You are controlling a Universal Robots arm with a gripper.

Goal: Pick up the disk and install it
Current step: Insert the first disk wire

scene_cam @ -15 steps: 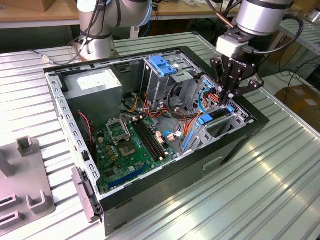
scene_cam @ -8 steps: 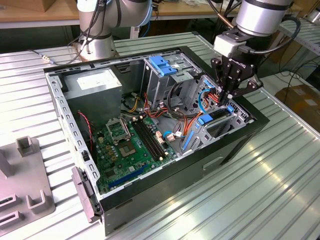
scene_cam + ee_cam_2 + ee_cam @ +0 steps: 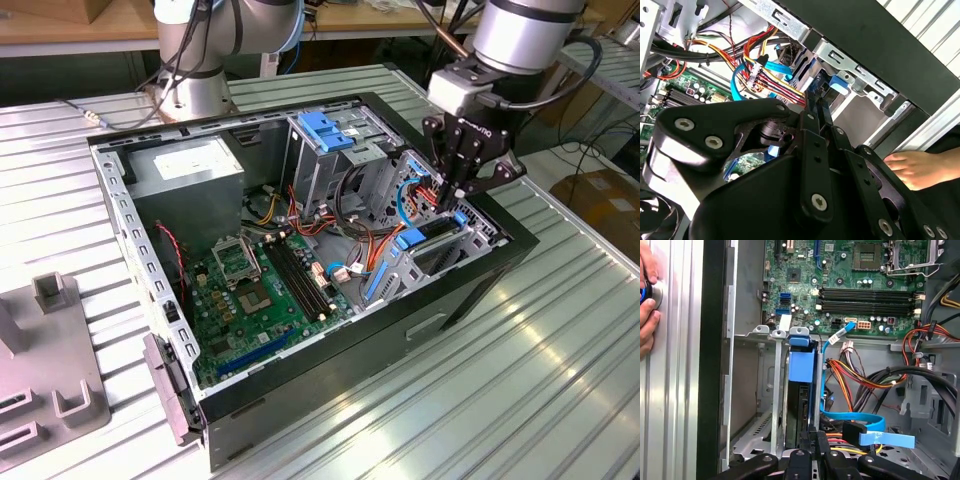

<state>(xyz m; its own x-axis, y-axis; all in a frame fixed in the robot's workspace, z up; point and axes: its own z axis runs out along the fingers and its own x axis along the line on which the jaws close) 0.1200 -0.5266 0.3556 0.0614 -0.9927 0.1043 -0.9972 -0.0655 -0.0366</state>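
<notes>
End effector (image 3: 462, 197) half-hiding disk (image 3: 801, 390)

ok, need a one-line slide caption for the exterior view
Gripper lowered into the open PC case, at the disk in its bay.

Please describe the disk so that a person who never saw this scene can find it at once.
Look inside the open computer case, at its corner on the exterior view's right, under the gripper. There the disk stands on edge in a metal bay, the gripper's fingers at its end. Its dark body with blue plastic side rails distinguishes it from the grey power-supply box and the blue-topped drive cage.
</notes>
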